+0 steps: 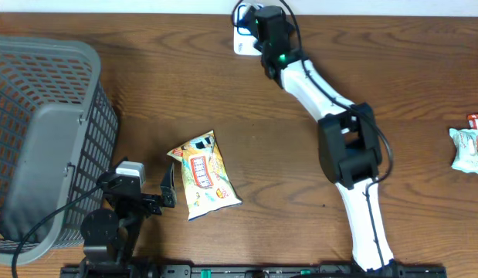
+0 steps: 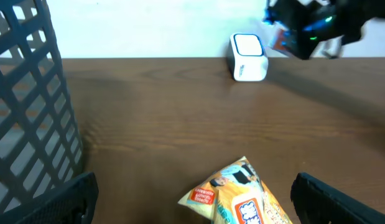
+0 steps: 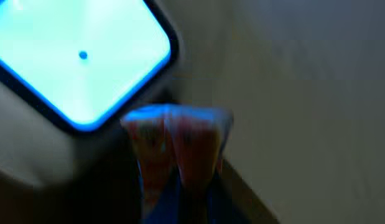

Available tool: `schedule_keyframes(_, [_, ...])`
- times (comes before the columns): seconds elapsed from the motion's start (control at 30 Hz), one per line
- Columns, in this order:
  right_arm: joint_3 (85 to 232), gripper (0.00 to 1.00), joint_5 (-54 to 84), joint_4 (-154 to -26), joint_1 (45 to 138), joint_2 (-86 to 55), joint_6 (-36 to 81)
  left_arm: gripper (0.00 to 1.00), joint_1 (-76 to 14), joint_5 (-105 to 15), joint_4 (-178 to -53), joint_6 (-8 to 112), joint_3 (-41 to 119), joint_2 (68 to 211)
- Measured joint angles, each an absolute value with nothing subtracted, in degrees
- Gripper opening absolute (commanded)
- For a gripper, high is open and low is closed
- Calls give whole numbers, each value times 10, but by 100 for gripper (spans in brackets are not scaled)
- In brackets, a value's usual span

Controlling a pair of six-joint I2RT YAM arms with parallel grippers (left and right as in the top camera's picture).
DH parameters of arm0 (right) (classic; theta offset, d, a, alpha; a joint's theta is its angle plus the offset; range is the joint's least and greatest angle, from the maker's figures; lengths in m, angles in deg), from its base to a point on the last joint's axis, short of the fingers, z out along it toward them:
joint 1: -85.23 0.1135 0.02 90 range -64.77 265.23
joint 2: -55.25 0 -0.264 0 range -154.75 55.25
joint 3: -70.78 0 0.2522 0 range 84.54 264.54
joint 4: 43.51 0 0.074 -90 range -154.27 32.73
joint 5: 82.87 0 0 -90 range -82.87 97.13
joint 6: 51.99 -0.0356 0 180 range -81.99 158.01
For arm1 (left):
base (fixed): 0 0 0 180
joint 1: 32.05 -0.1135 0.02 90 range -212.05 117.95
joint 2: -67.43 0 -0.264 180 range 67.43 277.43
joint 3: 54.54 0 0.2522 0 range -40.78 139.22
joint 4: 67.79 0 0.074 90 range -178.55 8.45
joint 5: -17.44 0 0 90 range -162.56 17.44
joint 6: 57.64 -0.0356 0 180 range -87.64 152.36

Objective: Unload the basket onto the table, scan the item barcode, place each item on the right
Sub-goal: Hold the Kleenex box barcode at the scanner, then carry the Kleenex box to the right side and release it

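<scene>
Reaches with the right arm to the far edge of the wooden table point(image 1: 184, 100) and hangs the right gripper point(image 1: 262, 23) just over the white barcode scanner point(image 1: 242, 40). Pinches a small reddish packet point(image 3: 176, 149) between jaws pressed tight on it, close beside the scanner's window, which glows pale blue in the right wrist view. Cannot read any print or barcode on the packet through the blur. Rests the left gripper point(image 1: 142, 189) near the front edge of the table, jaws spread wide and holding nothing, just beside a grey plastic basket point(image 1: 38, 139) and next to a yellow snack bag point(image 1: 204, 176) lying flat on the wood. At the right edge of the table, well apart from both arms: more wrapped snacks point(image 1: 470, 147).
</scene>
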State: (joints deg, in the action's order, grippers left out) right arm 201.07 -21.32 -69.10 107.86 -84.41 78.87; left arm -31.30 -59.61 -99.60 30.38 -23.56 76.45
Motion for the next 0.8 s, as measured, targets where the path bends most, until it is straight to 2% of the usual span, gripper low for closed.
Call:
schedule_keyframes(0.17, [2017, 1, -300, -934, 1020, -736, 669, 99, -313, -597, -995, 304, -236, 764])
schedule_keyframes(0.27, [2021, 1, -319, -1010, 949, -697, 597, 99, -313, -596, -996, 304, -236, 764])
schedule_keyframes(0.47, [1960, 1, -238, -1018, 734, -708, 502, 99, -313, -596, -996, 304, -236, 764])
schedule_keyframes(0.7, [1905, 1, -96, -961, 613, -718, 486, 99, -313, -596, -996, 304, -236, 764])
schedule_keyframes(0.77, [1903, 9, -65, -948, 589, -718, 483, 99, -313, -596, -996, 304, -236, 764])
schedule_keyframes(0.8, [1903, 29, -52, -942, 579, -718, 477, 99, -313, -596, -996, 304, -236, 764])
